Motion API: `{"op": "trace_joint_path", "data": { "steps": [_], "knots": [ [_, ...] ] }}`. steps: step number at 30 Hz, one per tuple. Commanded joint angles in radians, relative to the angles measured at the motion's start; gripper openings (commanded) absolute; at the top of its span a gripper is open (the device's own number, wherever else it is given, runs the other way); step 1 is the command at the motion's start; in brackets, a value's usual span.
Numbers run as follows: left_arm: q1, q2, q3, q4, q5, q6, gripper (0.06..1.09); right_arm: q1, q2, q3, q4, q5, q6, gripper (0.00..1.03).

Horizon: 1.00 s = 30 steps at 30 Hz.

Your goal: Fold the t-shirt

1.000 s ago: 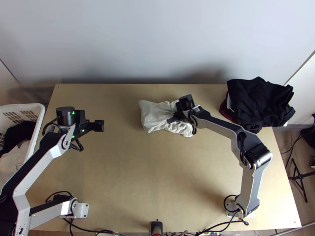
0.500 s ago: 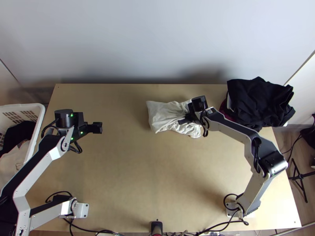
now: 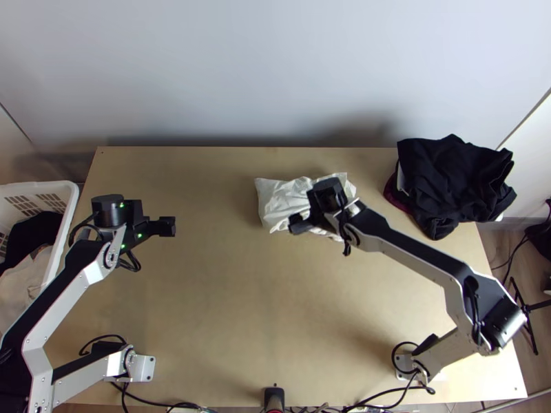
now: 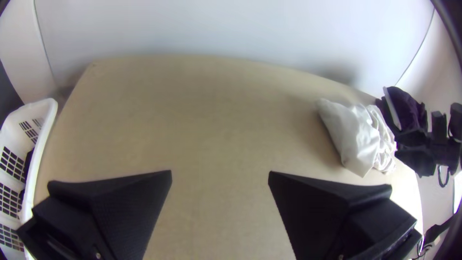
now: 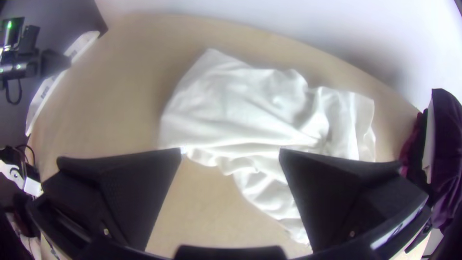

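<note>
The white t-shirt (image 3: 279, 201) lies bunched near the table's far edge, right of the middle. My right gripper (image 3: 300, 224) is over its near side. In the right wrist view the right gripper (image 5: 231, 154) stands open, its fingers wide apart above the wrinkled shirt (image 5: 240, 106). My left gripper (image 3: 167, 226) is over the table's left part, well away from the cloth. The left wrist view has the left gripper (image 4: 220, 175) open over bare wood, with the shirt (image 4: 353, 135) farther off. Part of the shirt is hidden under the right arm in the top view.
A pile of dark clothes (image 3: 454, 179) with some dark red cloth sits at the table's far right corner. A white basket (image 3: 67, 199) holding clothes stands beyond the left edge. Bare wood (image 3: 227, 303) lies between the arms.
The shirt slid right with my right gripper, which then opened and drew back toward the left and near side. Cloth once beneath it now shows. My left arm shifted slightly left and nearer.
</note>
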State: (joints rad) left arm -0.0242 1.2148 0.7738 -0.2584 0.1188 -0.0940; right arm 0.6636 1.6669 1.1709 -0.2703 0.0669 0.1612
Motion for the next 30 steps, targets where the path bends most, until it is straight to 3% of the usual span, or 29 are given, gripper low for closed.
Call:
{"op": "trace_joint_path", "data": {
  "steps": [1, 7, 10, 16, 25, 30],
  "knots": [
    [0.033, -0.029, -0.031, 0.004, 0.001, 0.019, 1.03, 0.048, -0.075, -0.066, -0.055, -0.001, 0.006, 0.99],
    [0.073, -0.066, -0.074, 0.028, 0.001, 0.043, 1.03, 0.062, -0.085, -0.096, -0.147, 0.010, -0.124, 0.99],
    [0.104, -0.075, -0.079, 0.030, 0.007, 0.059, 1.03, 0.094, -0.101, -0.136, -0.158, 0.079, -0.276, 0.98],
    [0.150, -0.078, -0.079, 0.031, 0.021, 0.062, 1.03, 0.122, -0.099, -0.131, -0.193, 0.108, -0.471, 0.98],
    [0.167, -0.103, -0.079, 0.031, 0.041, 0.054, 1.03, 0.174, 0.008, -0.128, -0.196, 0.165, -0.638, 0.98],
    [0.182, -0.116, -0.080, 0.027, 0.048, 0.053, 1.03, 0.165, 0.063, -0.085, -0.173, 0.180, -0.674, 0.97]
  ]
}}
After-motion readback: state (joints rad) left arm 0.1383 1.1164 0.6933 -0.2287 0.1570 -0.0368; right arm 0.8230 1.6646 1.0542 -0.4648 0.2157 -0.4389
